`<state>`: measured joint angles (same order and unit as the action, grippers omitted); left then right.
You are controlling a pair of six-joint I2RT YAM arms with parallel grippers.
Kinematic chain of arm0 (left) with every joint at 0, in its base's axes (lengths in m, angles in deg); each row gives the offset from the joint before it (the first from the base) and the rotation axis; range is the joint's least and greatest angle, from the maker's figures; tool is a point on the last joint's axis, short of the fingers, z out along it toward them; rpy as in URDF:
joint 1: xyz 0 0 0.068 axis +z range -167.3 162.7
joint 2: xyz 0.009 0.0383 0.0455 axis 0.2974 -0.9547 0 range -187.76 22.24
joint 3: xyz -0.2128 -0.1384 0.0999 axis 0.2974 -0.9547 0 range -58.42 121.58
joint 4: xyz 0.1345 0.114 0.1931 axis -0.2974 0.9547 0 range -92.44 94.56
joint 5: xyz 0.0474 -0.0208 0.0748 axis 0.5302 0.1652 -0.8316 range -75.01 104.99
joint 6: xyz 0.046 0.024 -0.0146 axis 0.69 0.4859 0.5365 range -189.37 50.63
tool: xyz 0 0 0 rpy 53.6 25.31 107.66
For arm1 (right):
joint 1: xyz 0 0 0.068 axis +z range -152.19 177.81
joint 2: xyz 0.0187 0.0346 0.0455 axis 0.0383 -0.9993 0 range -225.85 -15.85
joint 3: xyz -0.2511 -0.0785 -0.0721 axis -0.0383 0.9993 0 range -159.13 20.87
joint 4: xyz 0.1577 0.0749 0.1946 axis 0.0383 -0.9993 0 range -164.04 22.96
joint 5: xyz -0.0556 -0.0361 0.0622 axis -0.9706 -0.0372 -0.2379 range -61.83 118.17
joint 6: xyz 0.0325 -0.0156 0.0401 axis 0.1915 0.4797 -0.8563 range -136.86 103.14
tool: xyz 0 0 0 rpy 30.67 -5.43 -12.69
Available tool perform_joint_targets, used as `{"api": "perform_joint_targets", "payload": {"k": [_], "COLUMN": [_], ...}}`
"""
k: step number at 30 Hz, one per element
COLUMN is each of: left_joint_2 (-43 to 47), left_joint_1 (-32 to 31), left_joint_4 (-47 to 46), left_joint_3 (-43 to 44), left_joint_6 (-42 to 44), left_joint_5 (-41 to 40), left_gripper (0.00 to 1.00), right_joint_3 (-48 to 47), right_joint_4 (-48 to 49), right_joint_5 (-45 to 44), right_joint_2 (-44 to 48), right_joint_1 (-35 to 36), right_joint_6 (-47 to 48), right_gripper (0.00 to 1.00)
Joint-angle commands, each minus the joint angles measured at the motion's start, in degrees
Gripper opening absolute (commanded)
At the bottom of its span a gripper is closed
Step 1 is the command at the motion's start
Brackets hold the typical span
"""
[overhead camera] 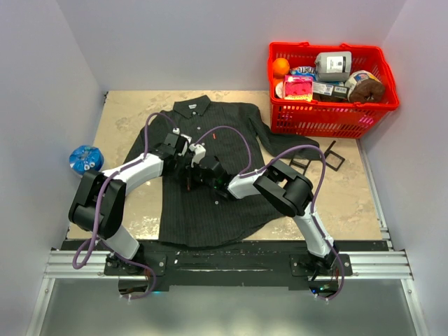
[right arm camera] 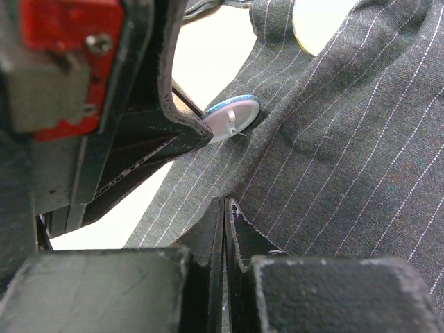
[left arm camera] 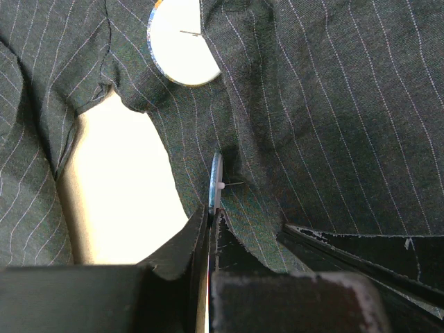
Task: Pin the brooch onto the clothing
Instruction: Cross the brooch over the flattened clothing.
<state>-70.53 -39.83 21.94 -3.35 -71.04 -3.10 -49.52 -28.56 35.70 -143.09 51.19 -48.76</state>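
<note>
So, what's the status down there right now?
Left gripper shut on brooch edge. Right gripper shut, pinching shirt beside it. Brooch against shirt fabric. Red basket well aside.

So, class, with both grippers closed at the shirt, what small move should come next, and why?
Probably the left gripper should ease the brooch forward, pushing its pin into the clothing. It grips the brooch by the rim, pin tip at the cloth, while the right gripper pinches the clothing close by. Whether the pin has pierced cannot be told.
</note>
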Motion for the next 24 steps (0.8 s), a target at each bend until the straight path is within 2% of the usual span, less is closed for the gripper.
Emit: {"api": "perform_joint_targets", "payload": {"k": [1, 5, 24], "left_joint_2": [-0.8, -0.7, 2.5], "left_joint_1": [0.1, 0.2, 0.9], "left_joint_4": [-1.5, -1.9, -4.7], "left_joint_3": [1.6, 1.7, 0.7], "left_joint_6": [1.4, 1.0, 0.6], "left_joint_5": [1.0, 3.5, 8.8], "left_gripper": [0.00, 0.00, 0.00], "right_joint_3": [-0.9, 0.4, -0.9], "right_joint_4": [5.4, 7.9, 7.8], "right_joint_5": [1.9, 2.4, 4.8], "right_joint_2": [0.6, 1.1, -0.7], "right_joint_1": [0.1, 0.1, 0.1], "right_joint_6": [1.3, 1.1, 0.8], "right_gripper": [0.00, 0.00, 0.00]}}
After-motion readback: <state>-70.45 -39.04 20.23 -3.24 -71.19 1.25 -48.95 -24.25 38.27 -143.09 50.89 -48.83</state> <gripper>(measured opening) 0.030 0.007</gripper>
